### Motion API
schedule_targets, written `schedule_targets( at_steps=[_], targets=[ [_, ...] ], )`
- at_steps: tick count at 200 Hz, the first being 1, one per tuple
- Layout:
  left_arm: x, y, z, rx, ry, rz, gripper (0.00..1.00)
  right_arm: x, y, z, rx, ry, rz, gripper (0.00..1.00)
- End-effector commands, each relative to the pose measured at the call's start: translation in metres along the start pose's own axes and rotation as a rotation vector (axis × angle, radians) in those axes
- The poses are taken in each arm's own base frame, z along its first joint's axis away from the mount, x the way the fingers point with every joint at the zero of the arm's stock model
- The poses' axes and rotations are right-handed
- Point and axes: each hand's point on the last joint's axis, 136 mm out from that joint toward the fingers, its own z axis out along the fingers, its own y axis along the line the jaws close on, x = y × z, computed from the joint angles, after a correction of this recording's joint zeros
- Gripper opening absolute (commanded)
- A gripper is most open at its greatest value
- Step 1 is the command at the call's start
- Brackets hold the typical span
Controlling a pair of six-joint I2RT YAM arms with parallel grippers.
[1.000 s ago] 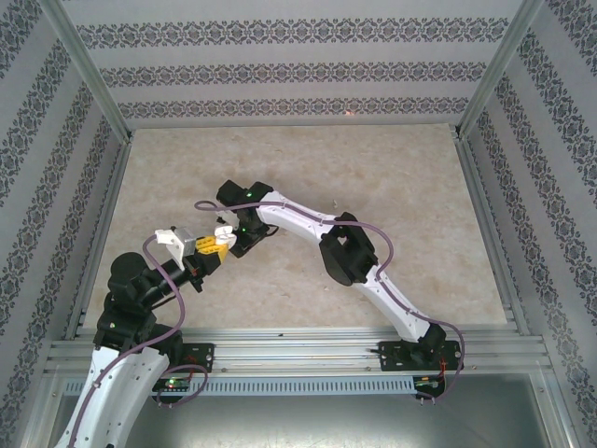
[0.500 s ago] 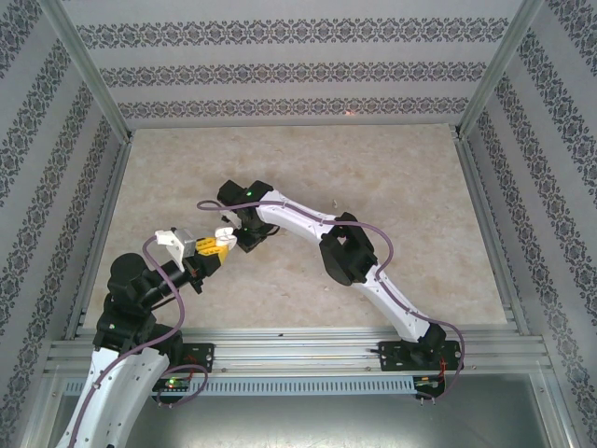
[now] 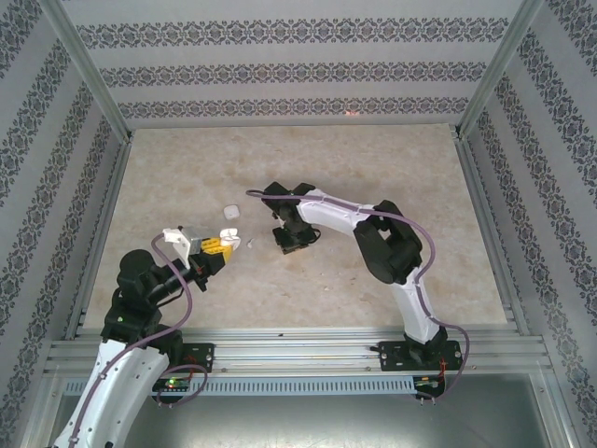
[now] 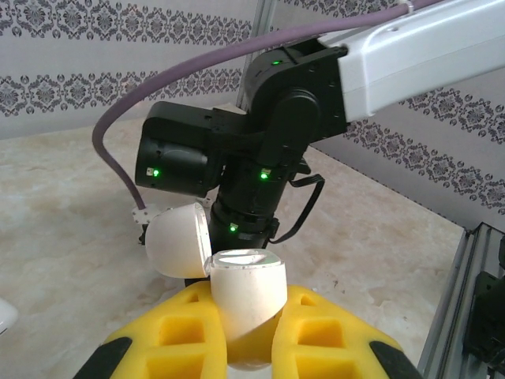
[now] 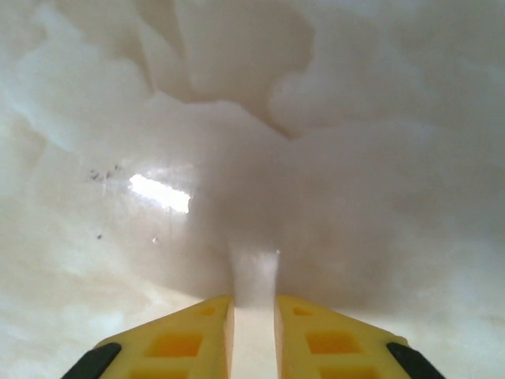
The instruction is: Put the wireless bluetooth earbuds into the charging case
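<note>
1. My left gripper (image 3: 222, 245) is clenched on the case (image 4: 247, 292). The yellow fingers pinch its lower body from both sides and hold it above the table (image 3: 373, 168), at the left of centre in the top view.
2. The case is open. Its lid (image 4: 177, 241) is swung back to the left of the body and joined to it at the hinge, with the domed outside facing my left wrist camera.
3. The open mouth of the case shows as a pale glossy face tilted away from that camera. I cannot tell whether anything sits in its wells.
4. My right gripper (image 5: 253, 298) hangs low over the table, just to the right of the case and apart from it. The jaws are part open with nothing between them. Only the pale table top shows in the narrow gap between the yellow fingers.
5. A tiny white bit (image 3: 250, 244) lies on the table between my two grippers, just beside the case.
6. A larger white object (image 3: 230, 213) lies on the table just beyond the case, touching nothing.
</note>
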Motion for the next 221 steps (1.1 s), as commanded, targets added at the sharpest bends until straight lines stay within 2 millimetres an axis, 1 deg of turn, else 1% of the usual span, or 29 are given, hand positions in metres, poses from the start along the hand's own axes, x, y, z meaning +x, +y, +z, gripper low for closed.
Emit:
schedule_targets(
  at_steps=[1,14,25,44,57,63,85,97,113,122,140,189,205,221],
  targets=[
    [-0.01,-0.002,0.001,0.023,-0.046,0.017,0.0,-0.009,0.028,-0.018,-0.097,-0.081,-0.014,0.24],
    [-0.01,-0.002,0.001,0.021,-0.044,0.018,0.0,-0.015,0.035,-0.025,-0.117,-0.107,-0.065,0.28],
    [-0.008,-0.003,0.0,0.022,-0.039,0.016,0.0,-0.025,0.04,-0.033,-0.122,-0.131,-0.101,0.31],
    [-0.007,-0.003,-0.001,0.017,-0.035,0.017,0.0,-0.048,0.047,-0.042,-0.108,-0.169,-0.136,0.31],
    [-0.006,-0.003,-0.002,0.012,-0.035,0.016,0.0,-0.064,0.057,-0.042,-0.121,-0.186,-0.16,0.29],
    [-0.006,-0.003,-0.003,0.009,-0.035,0.015,0.0,-0.073,0.064,-0.045,-0.14,-0.201,-0.171,0.28],
    [-0.006,-0.002,-0.004,0.002,-0.032,0.015,0.0,-0.097,0.083,-0.039,-0.184,-0.21,-0.193,0.24],
    [-0.006,-0.003,-0.005,-0.001,-0.026,0.017,0.0,-0.106,0.089,-0.033,-0.196,-0.204,-0.201,0.22],
    [-0.005,-0.003,-0.006,-0.004,-0.018,0.023,0.0,-0.112,0.094,-0.025,-0.206,-0.19,-0.208,0.2],
    [-0.005,-0.003,-0.007,-0.008,-0.017,0.026,0.0,-0.114,0.095,-0.021,-0.212,-0.185,-0.211,0.19],
    [-0.004,-0.003,-0.007,-0.011,-0.013,0.029,0.0,-0.111,0.094,-0.01,-0.214,-0.163,-0.214,0.18],
    [-0.003,-0.003,-0.006,-0.006,-0.023,0.026,0.0,-0.092,0.091,0.019,-0.264,-0.091,-0.197,0.18],
    [-0.004,-0.003,-0.007,-0.003,-0.022,0.026,0.0,-0.084,0.09,0.022,-0.277,-0.078,-0.188,0.18],
    [-0.004,-0.005,-0.007,0.0,-0.022,0.03,0.0,-0.077,0.09,0.02,-0.292,-0.079,-0.189,0.18]
  ],
)
